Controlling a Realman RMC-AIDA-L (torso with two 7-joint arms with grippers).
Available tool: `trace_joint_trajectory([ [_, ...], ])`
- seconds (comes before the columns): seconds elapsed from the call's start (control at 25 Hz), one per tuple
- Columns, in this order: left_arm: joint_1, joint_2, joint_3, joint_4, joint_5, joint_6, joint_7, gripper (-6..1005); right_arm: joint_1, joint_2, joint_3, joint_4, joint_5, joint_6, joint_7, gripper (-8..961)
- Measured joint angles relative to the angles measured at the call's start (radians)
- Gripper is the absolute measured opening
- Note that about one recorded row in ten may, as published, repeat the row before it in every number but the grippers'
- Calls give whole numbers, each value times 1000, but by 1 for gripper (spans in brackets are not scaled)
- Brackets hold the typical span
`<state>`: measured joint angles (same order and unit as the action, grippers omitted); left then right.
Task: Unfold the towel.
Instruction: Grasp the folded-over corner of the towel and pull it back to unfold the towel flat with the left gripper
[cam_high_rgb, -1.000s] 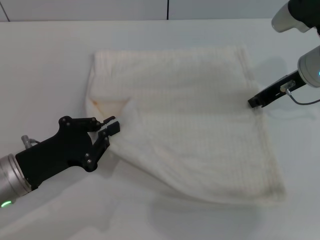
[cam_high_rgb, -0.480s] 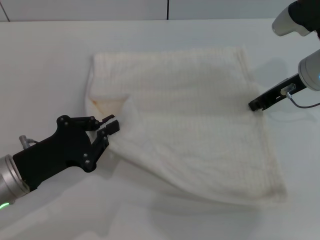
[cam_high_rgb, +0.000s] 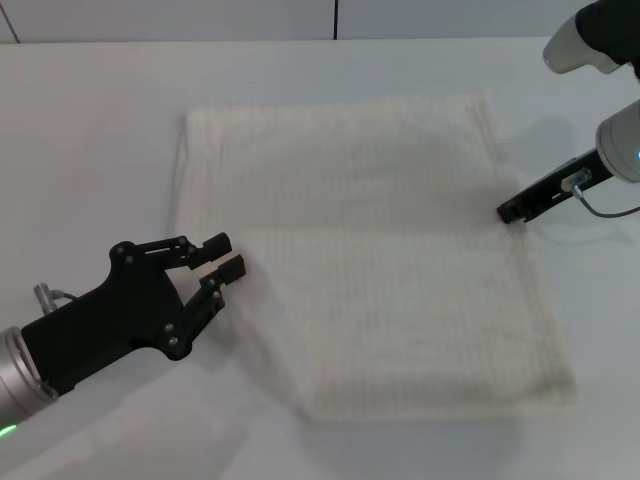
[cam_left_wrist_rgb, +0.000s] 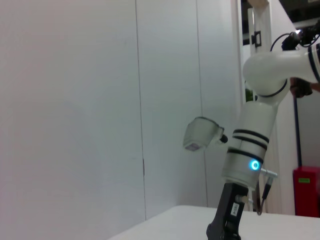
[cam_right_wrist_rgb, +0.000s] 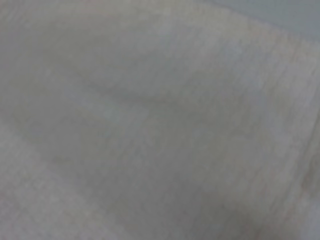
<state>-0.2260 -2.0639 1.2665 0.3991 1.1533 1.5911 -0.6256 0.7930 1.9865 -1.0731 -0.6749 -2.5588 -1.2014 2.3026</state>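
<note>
The cream-white towel lies spread flat on the white table, with its ribbed texture and hemmed border showing. My left gripper is nearly shut and empty over the towel's left edge, raised above the table. My right gripper rests at the towel's right edge, about halfway along it. The right wrist view is filled with towel cloth seen close up. The left wrist view shows my right arm in front of a wall.
The white tabletop surrounds the towel on all sides. A wall runs along the table's far edge. A cable hangs by my right wrist.
My left gripper has let go of the towel's left fold. The raised fold has dropped, and the towel now lies flat. The right arm has barely moved.
</note>
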Motion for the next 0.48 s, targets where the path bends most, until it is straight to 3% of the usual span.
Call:
trace_joint_trajectory([
  [0.08, 0, 0, -11, -7, 0, 12, 9, 73, 0, 0, -1, 0, 0, 0, 0, -2],
  [0.32, 1, -1, -54, -36, -1, 37, 16, 218, 0, 0, -3, 0, 0, -3, 0, -2],
  [0.48, 3, -1, -68, -36, -1, 48, 22, 453, 0, 1, -2, 0, 0, -5, 0, -2],
])
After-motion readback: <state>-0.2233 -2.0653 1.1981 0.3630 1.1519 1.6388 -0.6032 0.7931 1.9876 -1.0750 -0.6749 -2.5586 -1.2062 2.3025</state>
